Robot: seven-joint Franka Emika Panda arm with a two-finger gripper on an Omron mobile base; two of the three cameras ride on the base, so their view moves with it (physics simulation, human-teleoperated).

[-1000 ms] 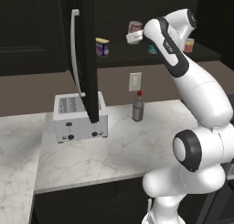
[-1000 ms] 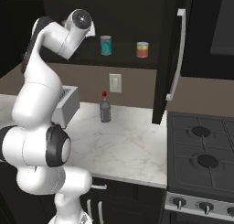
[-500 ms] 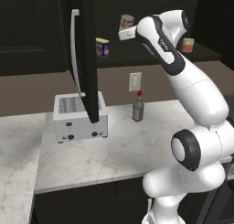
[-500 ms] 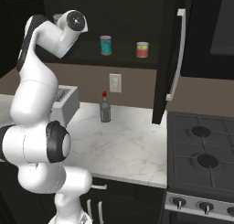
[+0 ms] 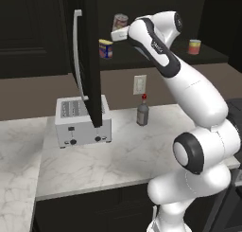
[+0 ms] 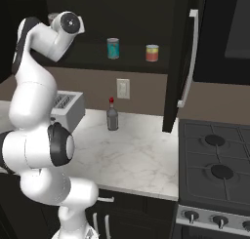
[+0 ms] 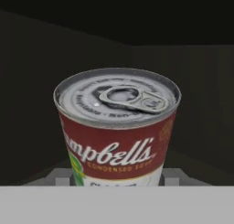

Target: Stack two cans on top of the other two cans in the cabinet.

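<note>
A: Where was the red-label can?
B: Held up inside the cabinet, above and right of the yellow can on the shelf.
A: And the fingers?
B: Seemingly closed on it, though hidden.
A: Advice?
B: I judged it should be centred over the yellow can, kept upright and lowered slowly.

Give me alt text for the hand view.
A red and white soup can with a silvery pull-tab lid stands upright, close to the camera, at the middle of the picture. Behind it is the dark inside of the cabinet.
</note>
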